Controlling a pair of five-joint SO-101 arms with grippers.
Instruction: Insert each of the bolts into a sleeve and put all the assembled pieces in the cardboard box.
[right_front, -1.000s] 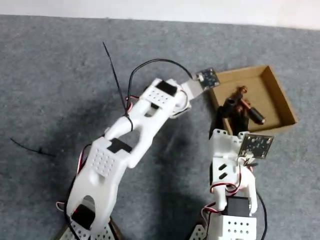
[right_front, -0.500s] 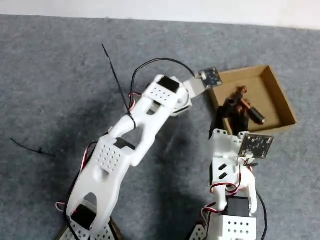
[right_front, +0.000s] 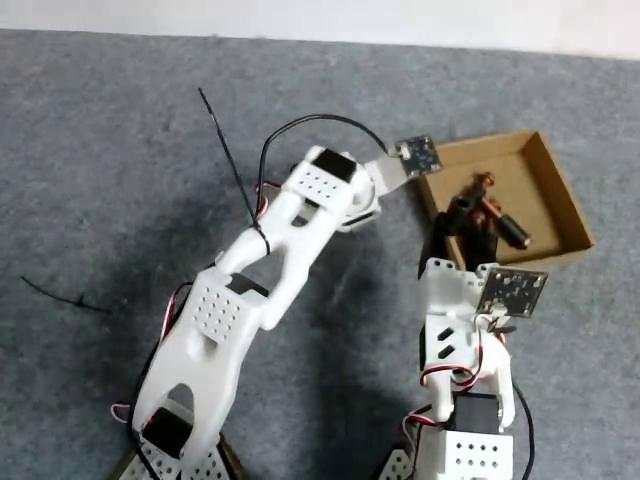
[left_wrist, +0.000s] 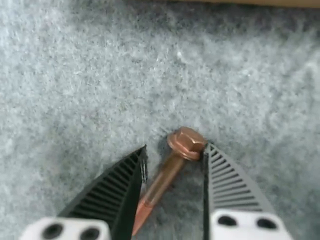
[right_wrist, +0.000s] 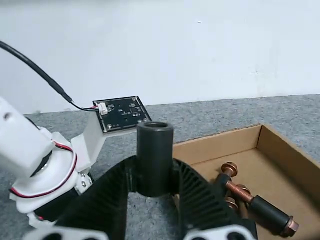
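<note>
Cardboard box (right_front: 482, 143) sat at the far right of the grey desk (right_front: 110, 180) in the high view, with assembled pieces (right_front: 495, 215) lying inside it. The left arm (right_front: 300, 220) reached to just beside the box's corner, and the right arm (right_front: 465, 310) stood at the box's near edge.

In the left wrist view, the bolt (left_wrist: 170, 175) lay flat on the desk between the left jaws. They stood wide, one on each side, with one tip just beside the head and neither clearly pressing. The bolt was copper-coloured, with a flanged hex head, a partly threaded shank and a blunt tip. It looked small, rigid and light, and round enough to roll or pivot under a loose pinch. The best hold seemed to be across the shank close under the head, leaving the tip free to enter a bore.

In the right wrist view, the black sleeve (right_wrist: 155, 155) stood upright, clamped at its lower half by the right jaws, with its open bore facing up. It looked stiff and matte. The box lay just behind it.
</note>
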